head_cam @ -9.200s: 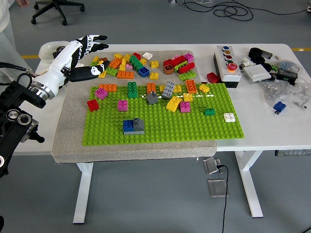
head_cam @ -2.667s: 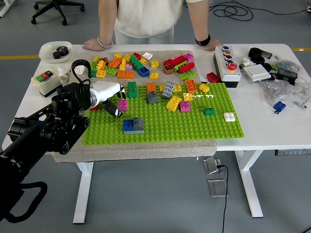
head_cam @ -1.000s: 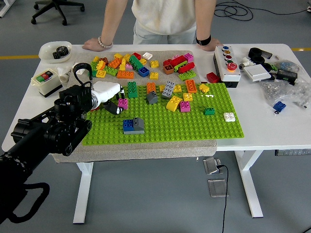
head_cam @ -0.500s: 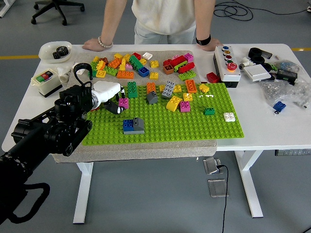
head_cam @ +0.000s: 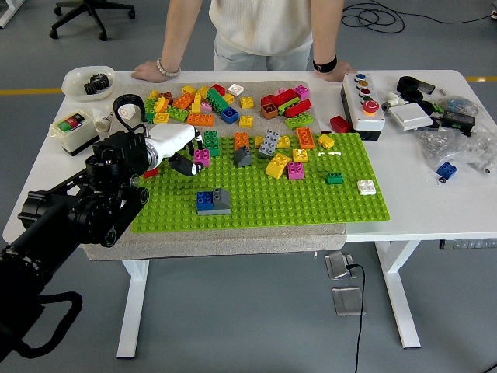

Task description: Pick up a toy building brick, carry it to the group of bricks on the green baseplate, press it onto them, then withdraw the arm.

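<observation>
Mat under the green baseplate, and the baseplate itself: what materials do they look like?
Mat: grey-beige, matte, fuzzy-looking with soft rounded edges; probably felt or foam, can't tell which. Green baseplate: rigid moulded plastic by its even stud grid, straight edges and uniform colour, with a slight sheen.

It looks like a robotics lab. A white height-adjustable table (head_cam: 435, 210) stands on a grey floor, carrying a control box (head_cam: 362, 94) with coloured push-buttons and a red emergency stop, plus another switch box (head_cam: 71, 127) at the left. Loose cables (head_cam: 371, 15) trail across the floor, and an office chair's wheeled base (head_cam: 90, 14) sits behind.
</observation>
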Controlling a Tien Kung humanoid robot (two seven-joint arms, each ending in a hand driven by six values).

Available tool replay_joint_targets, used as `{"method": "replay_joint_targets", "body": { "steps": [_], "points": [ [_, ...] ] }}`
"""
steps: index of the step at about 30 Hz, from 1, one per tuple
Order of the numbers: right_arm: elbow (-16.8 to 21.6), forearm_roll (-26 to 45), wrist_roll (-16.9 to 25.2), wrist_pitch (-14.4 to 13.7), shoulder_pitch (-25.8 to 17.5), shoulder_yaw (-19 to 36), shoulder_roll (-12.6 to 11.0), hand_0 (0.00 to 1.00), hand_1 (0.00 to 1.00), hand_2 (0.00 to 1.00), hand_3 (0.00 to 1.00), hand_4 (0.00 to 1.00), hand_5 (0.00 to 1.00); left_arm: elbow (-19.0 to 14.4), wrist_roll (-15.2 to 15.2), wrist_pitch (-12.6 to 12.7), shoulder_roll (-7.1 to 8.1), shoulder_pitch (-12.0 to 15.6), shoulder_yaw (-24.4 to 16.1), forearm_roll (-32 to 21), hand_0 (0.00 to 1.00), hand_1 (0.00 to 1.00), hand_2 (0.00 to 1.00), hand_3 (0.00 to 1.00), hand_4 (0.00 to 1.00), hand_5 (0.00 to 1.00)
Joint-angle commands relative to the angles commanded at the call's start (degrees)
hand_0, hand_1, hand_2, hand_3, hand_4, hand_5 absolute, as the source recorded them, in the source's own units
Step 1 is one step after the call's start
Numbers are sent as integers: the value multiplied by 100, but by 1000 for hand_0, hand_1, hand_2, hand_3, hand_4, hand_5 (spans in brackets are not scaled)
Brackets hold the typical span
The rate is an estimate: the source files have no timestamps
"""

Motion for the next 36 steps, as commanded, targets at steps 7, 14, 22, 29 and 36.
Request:
{"method": "replay_joint_targets", "body": {
  "steps": [7, 14, 22, 29, 36],
  "points": [
    [0, 5, 2, -5, -3, 16, -1, 738, 640, 691, 561, 813, 499, -266, 40, -43, 58, 83, -173, 0, 662, 643, 577, 559, 450, 247],
    [0, 14, 2, -11, -9, 35, 1, 738, 640, 691, 561, 813, 499, -546, 82, -80, 129, 181, -268, 0, 662, 642, 577, 560, 451, 247],
    [0, 18, 0, -12, -34, 57, 4, 739, 640, 690, 561, 813, 500, -925, 136, -118, 245, 356, -326, 0, 659, 642, 577, 561, 451, 246],
    [0, 20, 5, -16, -45, 66, 5, 739, 640, 691, 561, 813, 498, -1200, 174, -126, 323, 486, -400, 0, 657, 637, 576, 560, 450, 246],
    [0, 13, 3, -17, -60, 85, 3, 739, 639, 691, 561, 813, 499, -1469, 211, -166, 414, 577, -413, 0, 657, 636, 576, 561, 450, 246]
  ]
}}
